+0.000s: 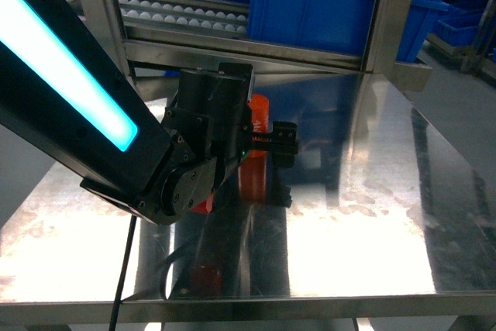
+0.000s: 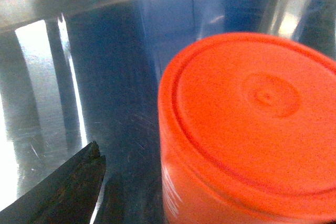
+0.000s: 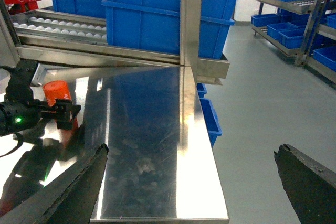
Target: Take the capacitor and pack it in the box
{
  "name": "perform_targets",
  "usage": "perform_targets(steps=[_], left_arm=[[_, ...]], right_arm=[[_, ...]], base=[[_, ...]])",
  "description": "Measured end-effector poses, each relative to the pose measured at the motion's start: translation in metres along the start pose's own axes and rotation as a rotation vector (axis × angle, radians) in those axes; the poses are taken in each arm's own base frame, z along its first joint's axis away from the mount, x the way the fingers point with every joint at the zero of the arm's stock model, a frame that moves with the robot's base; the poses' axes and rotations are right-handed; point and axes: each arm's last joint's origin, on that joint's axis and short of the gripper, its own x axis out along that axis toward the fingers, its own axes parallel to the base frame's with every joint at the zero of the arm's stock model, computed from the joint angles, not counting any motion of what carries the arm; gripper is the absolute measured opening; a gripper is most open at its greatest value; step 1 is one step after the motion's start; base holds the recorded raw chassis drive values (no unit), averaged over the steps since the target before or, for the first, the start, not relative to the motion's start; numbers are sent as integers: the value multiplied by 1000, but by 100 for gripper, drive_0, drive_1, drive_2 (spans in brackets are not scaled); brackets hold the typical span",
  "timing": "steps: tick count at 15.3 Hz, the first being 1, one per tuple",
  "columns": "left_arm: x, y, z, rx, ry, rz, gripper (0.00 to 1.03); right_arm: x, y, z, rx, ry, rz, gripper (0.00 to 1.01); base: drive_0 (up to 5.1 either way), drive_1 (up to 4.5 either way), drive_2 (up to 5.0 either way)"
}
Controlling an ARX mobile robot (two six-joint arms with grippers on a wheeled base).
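An orange cylindrical capacitor (image 1: pixel 258 110) stands upright on the steel table (image 1: pixel 372 191), left of centre. My left gripper (image 1: pixel 280 145) is low around it, and the arm hides much of it in the head view. Up close, the capacitor's round top (image 2: pixel 252 124) fills the right side. One dark finger (image 2: pixel 73 187) stands apart from its wall with a gap; the other finger is hidden. My right gripper (image 3: pixel 191 150) is open wide over the table's right front edge, holding nothing. From there the capacitor (image 3: pixel 55 92) shows at far left. A blue box (image 1: pixel 310 5) sits behind the table.
A roller rack (image 1: pixel 186 17) with a steel frame post (image 1: pixel 380 21) runs along the table's far edge. More blue boxes (image 3: pixel 286 19) stand on shelves to the right, across grey floor (image 3: pixel 262 108). A lit teal bar (image 1: pixel 62 75) on my left arm blocks the head view's left.
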Motion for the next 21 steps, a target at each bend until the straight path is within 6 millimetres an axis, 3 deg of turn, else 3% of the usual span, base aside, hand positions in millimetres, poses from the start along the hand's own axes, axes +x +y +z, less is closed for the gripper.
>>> perform_targets(steps=[3, 5, 8, 10, 11, 13, 15, 18, 21], left_arm=[[4, 2, 3, -40, -35, 11, 63], [4, 5, 5, -50, -60, 15, 46], [-21, 17, 5, -58, -79, 30, 45], [-58, 32, 31, -79, -181, 62, 45], [-88, 43, 51, -87, -271, 82, 45], [-146, 63, 68, -88, -371, 125, 45], [-207, 83, 58, -74, -368, 182, 45], [-288, 92, 50, -63, -394, 195, 45], [-292, 92, 57, -68, -428, 193, 45]], right_arm=[[0, 0, 0, 0, 0, 0, 98], [0, 0, 0, 0, 0, 0, 98], [0, 0, 0, 0, 0, 0, 98], [0, 0, 0, 0, 0, 0, 98], [0, 0, 0, 0, 0, 0, 98], [0, 0, 0, 0, 0, 0, 98], [0, 0, 0, 0, 0, 0, 98], [0, 0, 0, 0, 0, 0, 98], [0, 0, 0, 0, 0, 0, 98]], base=[[0, 0, 0], [0, 0, 0], [0, 0, 0], [0, 0, 0], [0, 0, 0], [0, 0, 0], [0, 0, 0], [0, 0, 0], [0, 0, 0]])
